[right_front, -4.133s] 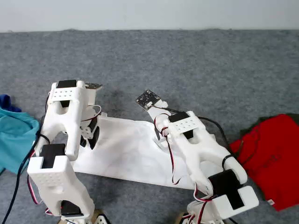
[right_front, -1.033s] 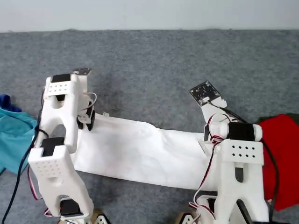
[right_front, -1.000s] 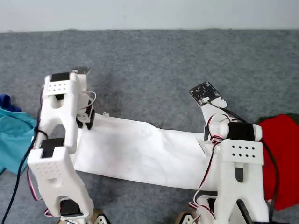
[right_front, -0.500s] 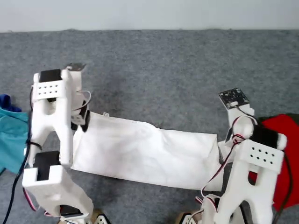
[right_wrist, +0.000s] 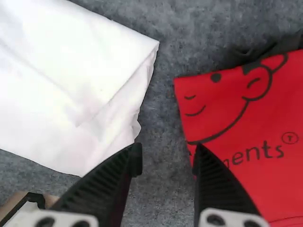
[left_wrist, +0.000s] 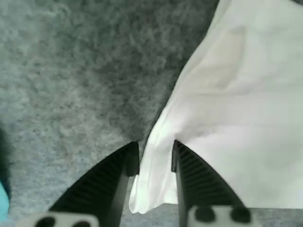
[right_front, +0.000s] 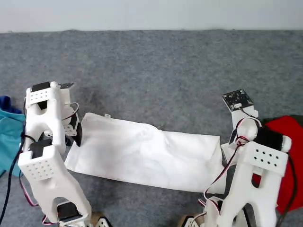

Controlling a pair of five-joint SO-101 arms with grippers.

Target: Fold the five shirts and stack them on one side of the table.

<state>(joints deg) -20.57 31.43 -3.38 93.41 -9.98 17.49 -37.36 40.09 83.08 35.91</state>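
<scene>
White shirt point(right_front: 147, 156) lies across the middle of the table point(right_front: 165, 66) as a long flat band, sleeves and sides already turned in, running from beside one arm's base to the other's. The left gripper point(left_wrist: 155, 152) sits at the band's left end with its jaws still partly open and the layered edge passing between them; the cloth is not yet pinched. The right gripper point(right_wrist: 163, 156) hangs over bare table just off the band's other end, between it and the red shirt point(right_wrist: 246, 151), jaws partly apart and holding nothing. A teal shirt point(right_front: 7, 137) waits at the left edge of the table. By my reading, the lengthwise folds are finished and the crosswise fold is in hand, so this first garment is well along while the others appear untouched. The next move seems to call for pinching the end, lifting it high enough to clear the layers and carrying it over toward the far end, with the right gripper either pinning or taking a corner there so the band does not slide or open.
</scene>
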